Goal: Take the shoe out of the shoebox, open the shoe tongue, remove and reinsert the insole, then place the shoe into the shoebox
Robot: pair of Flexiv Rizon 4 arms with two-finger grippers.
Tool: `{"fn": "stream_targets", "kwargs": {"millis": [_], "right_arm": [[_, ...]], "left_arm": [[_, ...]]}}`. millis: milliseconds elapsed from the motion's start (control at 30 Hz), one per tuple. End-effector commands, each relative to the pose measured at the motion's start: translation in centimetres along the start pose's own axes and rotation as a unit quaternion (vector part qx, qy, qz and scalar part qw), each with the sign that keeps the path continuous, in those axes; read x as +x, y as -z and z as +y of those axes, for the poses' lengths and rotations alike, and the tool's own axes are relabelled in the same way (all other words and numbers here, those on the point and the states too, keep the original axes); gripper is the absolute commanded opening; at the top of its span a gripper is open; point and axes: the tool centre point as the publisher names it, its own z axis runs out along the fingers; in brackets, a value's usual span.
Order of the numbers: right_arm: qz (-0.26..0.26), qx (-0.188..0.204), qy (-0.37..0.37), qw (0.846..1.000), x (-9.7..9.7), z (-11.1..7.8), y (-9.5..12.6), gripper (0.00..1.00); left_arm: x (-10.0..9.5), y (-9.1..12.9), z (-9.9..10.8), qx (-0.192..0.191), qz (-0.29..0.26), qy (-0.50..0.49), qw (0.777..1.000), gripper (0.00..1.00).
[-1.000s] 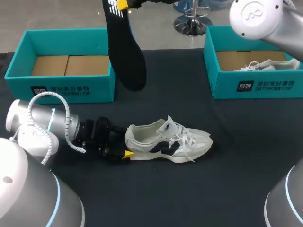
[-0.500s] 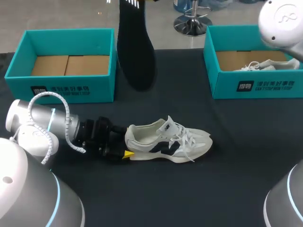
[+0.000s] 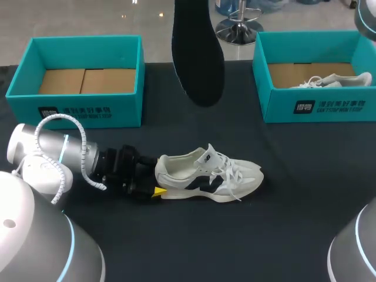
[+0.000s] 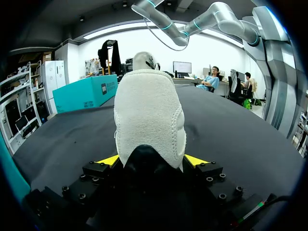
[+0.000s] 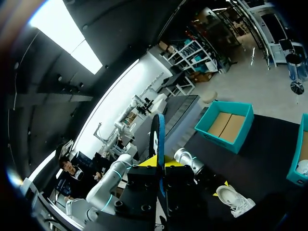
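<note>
Head view: the shoe [image 3: 208, 174] stands on its sole on the table [image 3: 294, 223], with the left gripper [image 3: 154, 183] at its heel. The insole [image 3: 197, 53] hangs in the air beyond the shoe. Left wrist view: the left gripper [image 4: 150, 161] pinches the shoe [image 4: 149, 122] by the heel, one yellow tip on each side. Right wrist view: the right gripper [image 5: 159, 161] clamps the insole [image 5: 157, 142] edge-on between its fingers, high above the shoe [image 5: 233, 199].
</note>
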Motion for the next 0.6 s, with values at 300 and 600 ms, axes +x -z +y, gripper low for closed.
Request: {"fn": "stream_targets", "kwargs": {"millis": [300,600], "right_arm": [[-0.015,0.004,-0.009,1.0,2.4,-0.2,-0.5,0.0],[-0.015,0.004,-0.009,1.0,2.4,-0.2,-0.5,0.0]], "left_arm": [[-0.2,-0.4,0.5,-0.002,0.0,0.0,1.0,0.0],[-0.2,-0.4,0.5,-0.002,0.0,0.0,1.0,1.0]]}}
